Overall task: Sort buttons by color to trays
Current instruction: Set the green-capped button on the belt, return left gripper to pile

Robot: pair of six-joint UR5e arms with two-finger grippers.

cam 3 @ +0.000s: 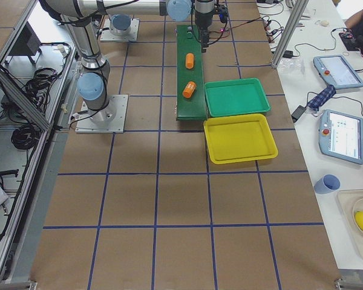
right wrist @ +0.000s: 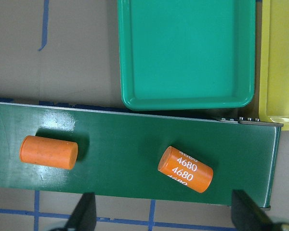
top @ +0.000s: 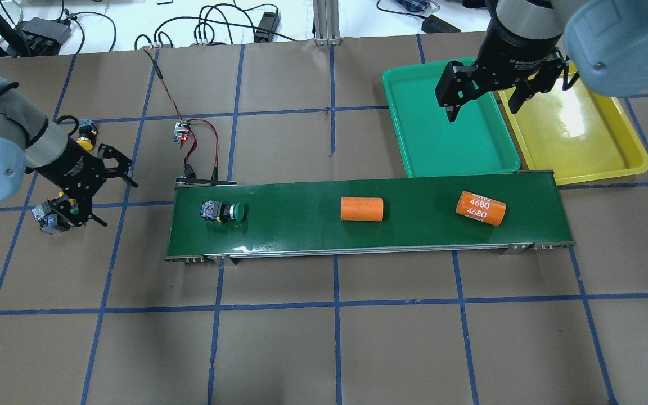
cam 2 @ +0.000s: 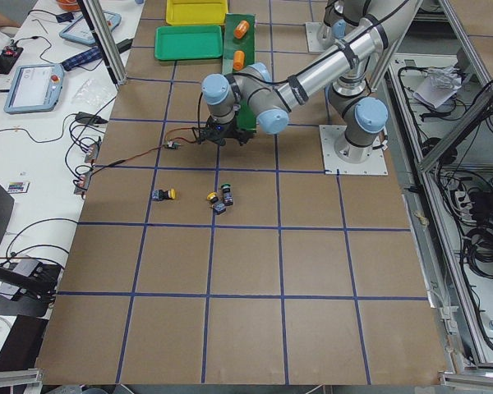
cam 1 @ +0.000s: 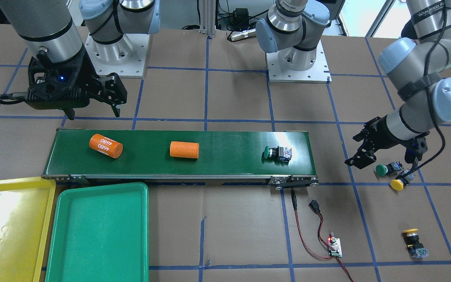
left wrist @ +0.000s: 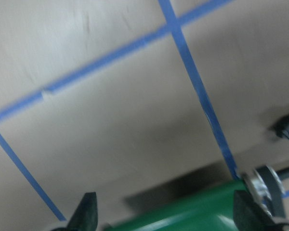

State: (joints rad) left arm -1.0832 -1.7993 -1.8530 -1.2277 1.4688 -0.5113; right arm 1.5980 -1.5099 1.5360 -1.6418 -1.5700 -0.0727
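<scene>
One green button (cam 1: pixel 277 153) lies on its side on the conveyor belt (cam 1: pixel 217 164), near the belt end on my left (top: pixel 223 211). A second green button (cam 1: pixel 385 169) and a yellow button (cam 1: pixel 399 183) lie together on the table. Another yellow button (cam 1: pixel 413 239) lies further off. My left gripper (cam 1: pixel 356 149) is open and empty, between the belt end and that pair (top: pixel 118 203). My right gripper (top: pixel 481 112) is open and empty above the belt, near the labelled orange cylinder. The yellow tray (top: pixel 583 146) is beside the green tray. Both trays hold nothing.
Two orange cylinders (cam 1: pixel 106 145) (cam 1: pixel 184 149) lie on the belt, toward the tray end. A small controller board (cam 1: pixel 334 246) with red and black wires sits on the table by the belt's end on my left.
</scene>
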